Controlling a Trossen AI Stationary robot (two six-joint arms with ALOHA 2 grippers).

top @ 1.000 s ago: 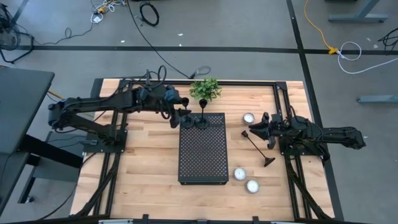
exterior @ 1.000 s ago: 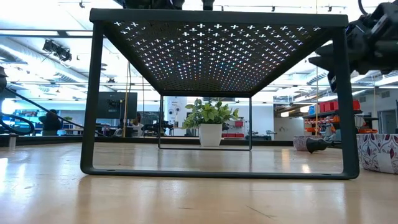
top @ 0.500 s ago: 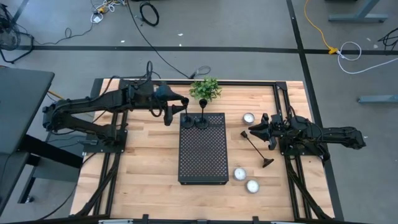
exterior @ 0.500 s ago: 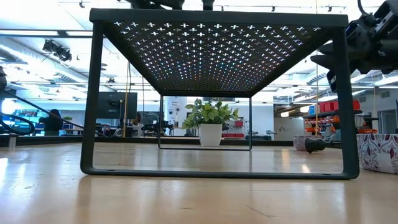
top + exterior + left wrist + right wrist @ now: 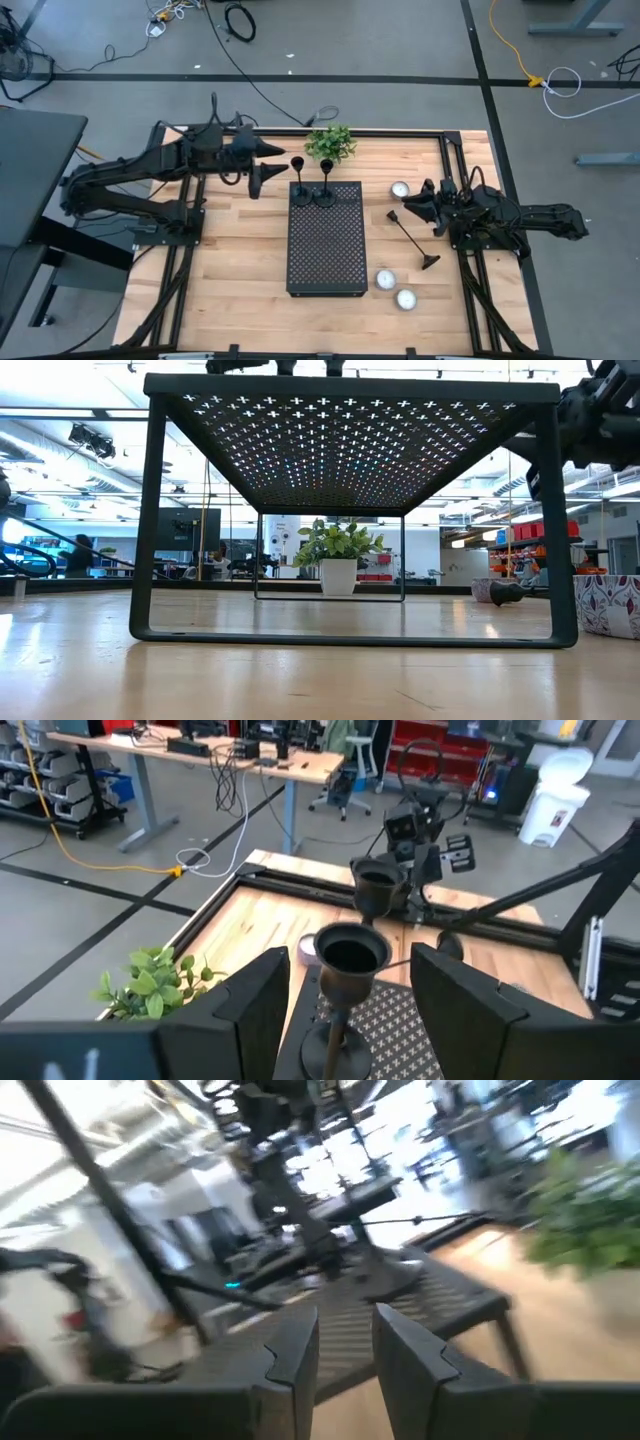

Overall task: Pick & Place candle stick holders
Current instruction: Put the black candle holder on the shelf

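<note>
Two holders stood upright side by side on the far end of the tray (image 5: 325, 240): the left holder (image 5: 299, 183) and the right holder (image 5: 325, 181), each with its round base on the perforated top. The third holder (image 5: 413, 240) lay on its side on the table (image 5: 235, 250), to the right of the tray, base toward the near edge and cup pointing toward the tray. The left gripper (image 5: 256, 168) hovered just left of the left holder, clear of it, fingers (image 5: 255, 1005) spread apart and empty. The right gripper hovered well above the table, its fingers (image 5: 290, 1350) a narrow gap apart with nothing between them. A plant (image 5: 330, 143) stood behind the tray. Three tealights (image 5: 400, 189) lay on the table right of the tray.
</note>
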